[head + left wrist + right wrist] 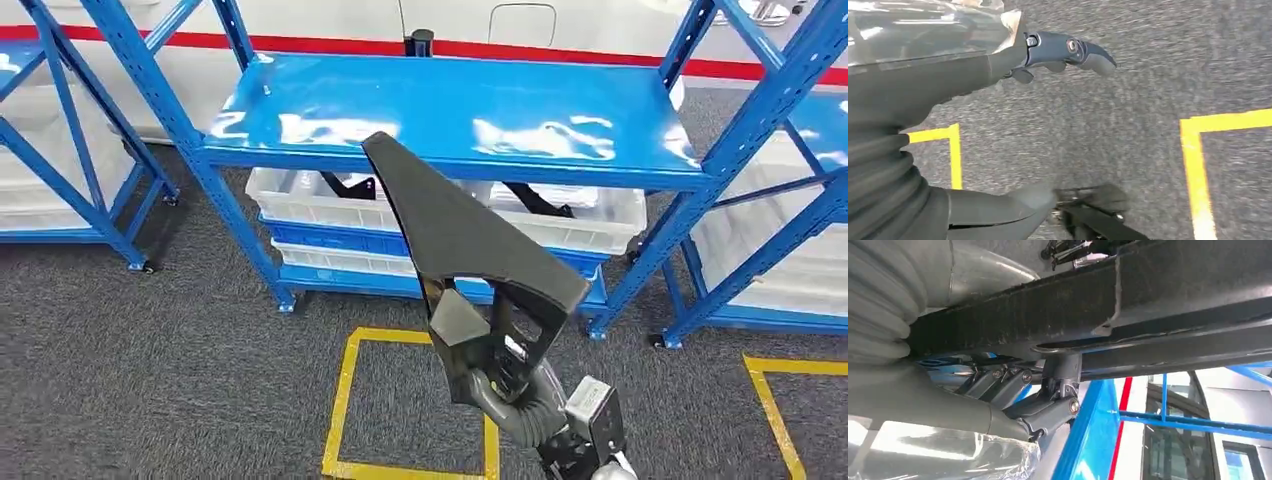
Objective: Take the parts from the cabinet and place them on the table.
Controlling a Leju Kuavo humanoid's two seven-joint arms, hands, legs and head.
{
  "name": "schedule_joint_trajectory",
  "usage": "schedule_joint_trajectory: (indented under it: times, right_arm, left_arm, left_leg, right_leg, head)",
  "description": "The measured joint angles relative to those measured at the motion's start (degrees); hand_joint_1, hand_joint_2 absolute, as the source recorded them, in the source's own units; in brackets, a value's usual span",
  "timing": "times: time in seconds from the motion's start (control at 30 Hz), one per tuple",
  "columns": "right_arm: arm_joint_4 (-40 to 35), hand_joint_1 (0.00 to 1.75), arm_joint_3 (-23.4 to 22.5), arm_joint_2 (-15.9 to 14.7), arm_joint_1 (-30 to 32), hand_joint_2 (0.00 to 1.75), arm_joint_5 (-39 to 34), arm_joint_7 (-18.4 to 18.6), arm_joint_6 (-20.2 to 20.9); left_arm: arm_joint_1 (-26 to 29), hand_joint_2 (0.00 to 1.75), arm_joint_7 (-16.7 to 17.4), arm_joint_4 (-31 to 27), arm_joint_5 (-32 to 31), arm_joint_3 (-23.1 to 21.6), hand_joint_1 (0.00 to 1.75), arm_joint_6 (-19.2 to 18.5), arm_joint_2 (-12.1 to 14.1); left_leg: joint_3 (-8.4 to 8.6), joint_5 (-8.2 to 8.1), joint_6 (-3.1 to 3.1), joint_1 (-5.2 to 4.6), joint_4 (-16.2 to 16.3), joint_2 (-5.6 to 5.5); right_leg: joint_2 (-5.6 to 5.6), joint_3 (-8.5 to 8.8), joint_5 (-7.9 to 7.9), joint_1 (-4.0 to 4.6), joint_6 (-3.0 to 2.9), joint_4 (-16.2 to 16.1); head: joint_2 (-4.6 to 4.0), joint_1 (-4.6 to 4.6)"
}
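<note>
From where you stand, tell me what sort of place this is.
Probably a factory or warehouse parts store: blue steel shelving, white plastic bins of dark parts on the lower shelf, and yellow floor-marking tape on grey carpet.

I see a matte black part (pixel 470 235) against a glossy blue rack (pixel 450 110) holding white bins (pixel 300 200). Yellow tape lines (pixel 345 400) cross my speckled grey carpet (pixel 150 350), with a red stripe (pixel 560 50) on the white wall.

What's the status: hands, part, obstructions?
Right hand grips black part, raised before blue rack. Left hand holds nothing, over carpet. Nothing in the way.
</note>
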Motion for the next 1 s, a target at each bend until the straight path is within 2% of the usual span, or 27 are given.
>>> schedule_joint_trajectory:
  times: [0.03, 0.07, 0.1, 0.13, 0.17, 0.2, 0.23, 0.27, 0.3, 0.37, 0.4, 0.43, 0.47, 0.5, 0.53, 0.57, 0.6, 0.63, 0.67, 0.73, 0.77, 0.83, 0.87, 0.9, 0.93, 0.97, 1.0]
  right_arm:
    - [-0.4, 1.71, -0.1, 0.1, 0.0, 1.75, -0.1, -0.2, 0.0]
    - [-1.0, 1.71, -0.2, 0.3, -0.1, 1.75, -0.1, -0.5, 0.0]
    - [-1.6, 1.71, -0.3, 0.4, -0.3, 1.75, -0.2, -0.8, 0.0]
    - [-1.9, 1.71, -0.4, 0.4, -0.6, 1.75, -0.2, -1.0, 0.0]
    - [-2.4, 1.71, -0.5, 0.5, -1.0, 1.75, -0.2, -1.3, 0.2]
    - [-2.9, 1.71, -0.7, 0.7, -1.3, 1.75, -0.2, -1.5, 0.3]
    - [-3.3, 1.71, -0.7, 0.7, -1.4, 1.75, -0.3, -1.7, 0.5]
    - [-3.6, 1.71, -0.9, 0.6, -1.4, 1.75, -0.4, -2.3, 0.8]
    - [-3.9, 1.71, -1.0, 0.6, -1.5, 1.75, -0.4, -2.6, 1.2]
    - [-4.4, 1.71, -1.0, 0.6, -1.6, 1.75, -0.6, -3.1, 1.3]
    - [-4.6, 1.71, -1.0, 0.6, -1.7, 1.75, -0.7, -3.1, 1.3]
    - [-4.8, 1.71, -1.0, 0.6, -1.7, 1.75, -0.8, -3.2, 1.3]
    - [-4.9, 1.71, -1.0, 0.7, -1.7, 1.75, -0.8, -3.2, 1.3]
    - [-5.1, 1.71, -1.0, 0.7, -1.8, 1.75, -0.7, -3.2, 1.3]
    - [-5.2, 1.71, -1.0, 0.7, -1.9, 1.75, -0.7, -3.2, 1.3]
    - [-5.5, 1.71, -1.0, 0.7, -2.1, 1.75, -0.8, -3.2, 1.3]
    - [-5.8, 1.71, -1.0, 0.8, -2.4, 1.75, -0.7, -3.2, 1.3]
    - [-6.1, 1.71, -1.0, 0.8, -2.6, 1.75, -0.8, -3.2, 1.6]
    - [-6.1, 1.71, -1.0, 0.9, -2.7, 1.75, -0.8, -3.2, 1.7]
    - [-6.3, 1.71, -1.0, 1.0, -2.9, 1.75, -0.8, -3.1, 2.2]
    - [-6.2, 1.71, -0.9, 1.1, -3.0, 1.75, -0.8, -3.1, 2.3]
    - [-6.2, 1.71, -0.7, 1.2, -3.3, 1.75, -0.9, -3.1, 2.4]
    - [-6.2, 1.71, -0.5, 1.3, -3.5, 1.75, -0.9, -3.0, 2.6]
    - [-6.0, 1.71, -0.3, 1.2, -3.6, 1.75, -0.8, -3.1, 2.9]
    - [-5.9, 1.71, 0.0, 1.3, -3.8, 1.75, -0.8, -3.1, 3.0]
    - [-5.9, 1.71, 0.1, 1.3, -3.9, 1.75, -0.7, -3.1, 3.1]
    - [-5.8, 1.71, 0.3, 1.3, -3.9, 1.75, -0.2, -3.1, 3.2]
  left_arm:
    - [-0.1, 1.75, 0.0, 0.0, 0.0, 0.0, 0.0, -0.1, 0.0]
    - [-0.2, 1.75, 0.0, 0.0, 0.0, 0.0, 0.0, -0.1, 0.0]
    - [-0.4, 1.75, 0.0, 0.0, 0.0, 0.0, 0.0, -0.1, 0.0]
    - [-0.6, 1.75, 0.0, 0.0, 0.0, 0.0, 0.0, -0.1, 0.0]
    - [-0.7, 1.75, 0.0, 0.0, 0.0, 0.0, 0.0, -0.1, 0.0]
    - [-0.7, 1.75, 0.0, 0.0, 0.0, 0.0, 0.0, 0.0, 0.0]
    - [-0.7, 1.75, 0.0, 0.0, 0.0, 0.0, 0.0, 0.0, -0.1]
    - [-0.7, 1.75, 0.0, 0.0, 0.0, 0.0, 0.0, 0.0, -0.1]
    - [-0.7, 1.75, 0.1, 0.0, 0.0, 0.0, 0.0, 0.1, -0.1]
    - [-0.7, 1.75, 0.4, 0.0, 0.3, 0.0, 0.0, 0.2, -0.1]
    - [-0.7, 1.75, 0.4, 0.0, 0.4, 0.0, 0.0, 0.2, -0.1]
    - [-0.7, 1.75, 0.4, 0.0, 0.4, 0.0, 0.0, 0.2, -0.1]
    - [-0.6, 1.75, 0.4, 0.0, 0.5, 0.0, 0.0, 0.2, -0.1]
    - [-0.6, 1.75, 0.4, 0.0, 0.5, 0.0, 0.0, 0.3, -0.2]
    - [-0.6, 1.75, 0.4, 0.0, 0.5, 0.0, 0.0, 0.3, -0.2]
    - [-0.6, 1.75, 0.4, 0.0, 0.6, 0.0, 0.0, 0.3, -0.2]
    - [-0.6, 1.75, 0.3, 0.0, 0.6, 0.0, 0.0, 0.3, -0.3]
    - [-0.6, 1.75, 0.2, 0.0, 0.6, 0.1, 0.0, 0.3, -0.3]
    - [-0.6, 1.75, -0.1, 0.0, 0.7, 0.1, 0.0, 0.3, -0.3]
    - [-0.4, 1.75, -0.4, 0.0, 1.0, 0.3, 0.0, 0.4, -0.3]
    - [-0.3, 1.75, -0.5, 0.0, 1.2, 0.5, 0.0, 0.5, -0.2]
    - [-0.1, 1.75, -0.5, 0.0, 1.3, 0.5, 0.0, 0.8, -0.3]
    - [-0.1, 1.75, -0.5, 0.0, 1.3, 0.6, 0.0, 1.0, -0.3]
    - [-0.1, 1.75, -0.5, 0.0, 1.3, 0.7, 0.0, 1.1, -0.3]
    - [-0.1, 1.75, -0.5, 0.0, 1.3, 0.7, 0.0, 1.1, -0.3]
    - [-0.1, 1.75, -0.5, 0.0, 1.3, 0.7, 0.0, 1.1, -0.3]
    - [-0.1, 1.75, -0.5, 0.0, 1.2, 0.7, 0.0, 1.2, -0.3]
  left_leg:
    - [3.54, 1.16, -0.03, 0.21, -4.4, -0.02]
    - [7.24, 0.41, 0.01, 0.38, -9.6, -0.07]
    - [9.4, -1.49, 0.14, -0.04, -13.2, -0.38]
    - [9.26, -1.74, 0.53, -0.17, -13.8, -0.48]
    - [8.86, -1.78, 0.63, -0.42, -14.1, -0.43]
    - [8.45, -1.7, 1.1, -0.65, -14.2, -0.41]
    - [7.97, -0.85, 2.32, -0.55, -14.7, -0.23]
    - [7.42, -0.16, 3.2, -0.41, -14.8, 0.15]
    - [6.67, 0.41, 3.9, -0.44, -14.8, 0.15]
    - [5.06, 1.75, 4.31, -0.69, -14.8, 0.25]
    - [4.06, 2.5, 4.34, -0.82, -14.8, 0.29]
    - [3.06, 3.28, 4.33, -0.93, -14.7, 0.34]
    - [2.03, 4.07, 4.27, -0.98, -14.7, 0.42]
    - [1.1, 4.79, 4.15, -0.98, -14.7, 0.44]
    - [0.19, 5.58, 3.94, -0.98, -14.7, 0.42]
    - [-0.34, 6.26, 3.71, -0.98, -14.6, 0.37]
    - [-0.78, 6.85, 3.35, -1.23, -14.4, 0.31]
    - [-1.03, 7.5, 3.03, -1.32, -14.4, 0.39]
    - [-0.97, 8.46, 2.64, -1.19, -15.0, 0.48]
    - [-1.15, 9.88, 1.89, -1.15, -15.5, 0.49]
    - [-1.65, 9.03, 1.66, -0.74, -15.2, 0.13]
    - [-2.83, 1.11, 1.05, -0.66, -10.2, 0.04]
    - [-3.59, -2.54, 0.78, -0.59, -5.7, 0.03]
    - [-4.15, -4.73, 0.52, -0.57, -1.2, 0.03]
    - [-4.21, -4.63, 0.36, -0.55, 1.7, 0.03]
    - [-3.59, -3.09, 0.31, -0.54, 2.7, 0.02]
    - [-1.63, -0.28, 0.32, -0.51, 1.3, 0.09]
  right_leg:
    - [0.05, -0.88, 0.22, -0.13, 0.32, 0.7]
    - [0.02, -1.57, 0.34, -0.16, 0.54, 1.4]
    - [-0.02, -2.37, 0.56, 0.2, 0.93, 1.9]
    - [-0.06, -2.56, 0.87, 0.2, 1.36, 1.9]
    - [-0.11, -3.01, 1.55, 0.12, 2.16, 1.9]
    - [-0.12, -3.49, 2.19, 0.03, 2.47, 1.9]
    - [-0.11, -3.98, 2.45, 0.06, 3.04, 1.9]
    - [0.04, -4.52, 0.98, -0.23, 2.71, 2.9]
    - [0.09, -5.58, -1.73, -0.17, 2.09, 5.1]
    - [0.21, -7.84, -7.44, -0.14, 1.15, 13.0]
    - [0.27, -8.52, -8.91, -0.14, 1.27, 16.9]
    - [0.3, -8.39, -8.67, -0.14, 1.86, 19.2]
    - [0.32, -7.22, -7.14, -0.1, 2.65, 19.1]
    - [0.32, -5.19, -5.21, -0.07, 3.33, 17.2]
    - [0.32, -2.05, -3.64, -0.03, 3.72, 13.4]
    - [0.31, 1.44, -3.6, 0.01, 3.43, 8.8]
    - [0.3, 6.54, -5.02, 0.28, 2.63, 2.4]
    - [0.36, 8.45, -6.46, 0.49, 2.01, -2.2]
    - [0.38, 7.67, -6.1, 0.69, 1.82, -1.4]
    - [0.4, 6.7, -5.02, 0.81, 0.76, -1.2]
    - [0.11, 6.11, -4.24, -0.12, 0.24, -1.2]
    - [0.08, 4.64, -2.83, 0.11, -0.97, -1.2]
    - [-0.01, 3.83, -2.17, 0.2, -0.99, -1.2]
    - [-0.09, 2.98, -1.39, 0.35, -1.0, -1.1]
    - [-0.55, 2.5, -0.85, 0.38, -1.01, -0.9]
    - [-0.71, 1.44, -0.38, 0.4, -0.95, -0.6]
    - [-1.1, 0.26, 0.07, 0.37, -0.73, 0.0]
  head:
    - [0.0, 0.0]
    - [0.0, 0.0]
    - [0.0, -0.04]
    - [0.0, 0.2]
    - [0.0, 0.09]
    - [0.0, 0.07]
    - [0.0, 0.15]
    - [0.0, 0.04]
    - [0.0, 0.43]
    - [0.0, 0.59]
    - [0.0, 0.59]
    - [0.0, 0.59]
    - [0.0, 0.59]
    - [0.0, 0.61]
    - [0.0, 0.57]
    - [0.0, 0.61]
    - [0.0, 0.59]
    - [0.0, 0.44]
    - [0.0, 0.35]
    - [0.0, 0.37]
    - [0.0, 0.39]
    - [0.0, -0.15]
    - [0.0, -0.13]
    - [0.0, -0.18]
    - [0.0, -0.13]
    - [0.0, -0.2]
    - [0.0, -0.24]
